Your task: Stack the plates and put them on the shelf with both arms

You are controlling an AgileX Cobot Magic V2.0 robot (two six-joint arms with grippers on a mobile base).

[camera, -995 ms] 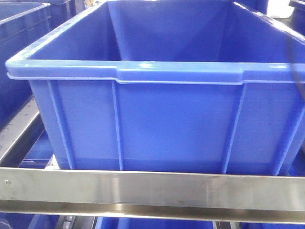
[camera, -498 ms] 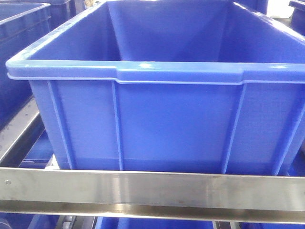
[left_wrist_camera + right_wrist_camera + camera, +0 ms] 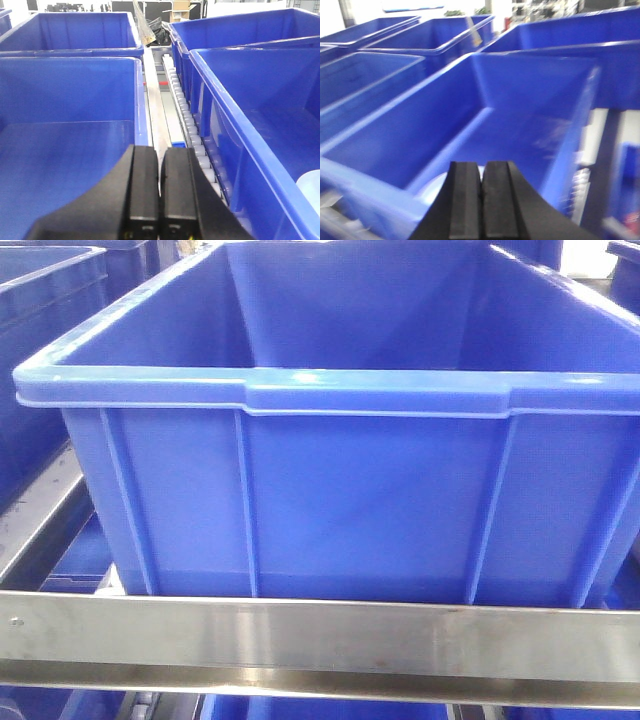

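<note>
**Both grippers closed above the blue crates**

The left gripper (image 3: 159, 195) has its pads pressed together, holding nothing; a pale plate (image 3: 310, 190) peeks in at its 3 o'clock, inside the right-hand crate (image 3: 260, 115). The right gripper (image 3: 482, 200) is likewise clamped empty, with a plate edge (image 3: 432, 192) just beyond at 10 o'clock. Farther off, the steel shelf rail (image 3: 320, 638) fronts a crate.

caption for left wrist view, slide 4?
Shut left hand over the roller track between blue crates.
</note>
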